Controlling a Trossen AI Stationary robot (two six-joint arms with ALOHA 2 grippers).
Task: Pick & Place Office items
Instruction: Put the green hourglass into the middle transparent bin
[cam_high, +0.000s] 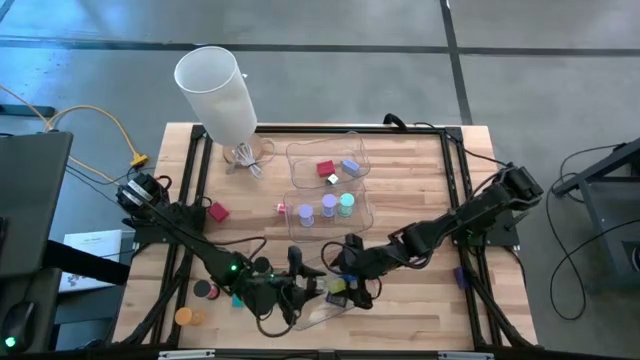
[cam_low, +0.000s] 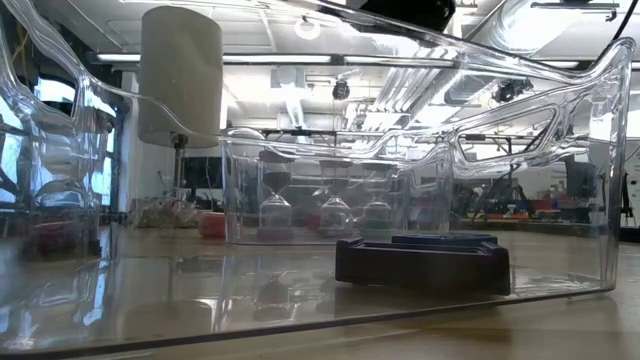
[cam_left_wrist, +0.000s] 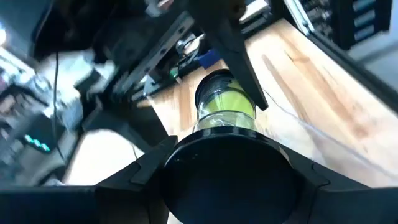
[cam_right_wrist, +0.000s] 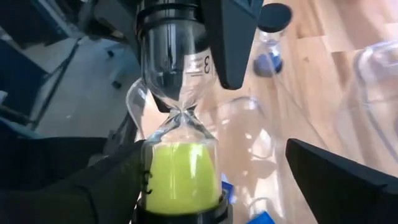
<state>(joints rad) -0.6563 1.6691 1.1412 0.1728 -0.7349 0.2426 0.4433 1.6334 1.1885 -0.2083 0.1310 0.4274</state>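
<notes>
Both arms meet at the near edge of the wooden worktop (cam_high: 420, 200), over a clear plastic tray (cam_low: 560, 150) that lies there. The left gripper (cam_high: 296, 291) has its fingers (cam_left_wrist: 233, 53) closed partway on the black end cap of a sand timer with yellow-green sand (cam_right_wrist: 181, 168); in the right wrist view one dark finger lies against the timer's upper bulb and the glass waist sits just below it.

The right gripper (cam_high: 345, 283) is just beside the same timer with its fingers (cam_right_wrist: 339, 186) spread wide, one on each side of the lower bulb and apart from the glass (so only the left fingers have hold of it).

Beyond the right fingers a second sand timer with a black cap and blue sand (cam_right_wrist: 272, 37) stands on the wood. Inside the near tray, low down, lies a flat dark rectangle (cam_low: 420, 265) with a flat blue piece (cam_low: 445, 240) on top of it.

Farther from both sets of fingers, a second clear tray (cam_high: 330, 185) holds a red block (cam_high: 326, 169), a pale blue block (cam_high: 349, 166) and small lilac (cam_high: 328, 208) and teal (cam_high: 346, 204) timers. A red piece (cam_high: 218, 211) and an orange cylinder (cam_high: 184, 316) lie on the left gripper's side of the worktop, and a white lamp shade (cam_high: 218, 92) stands at the far edge.
</notes>
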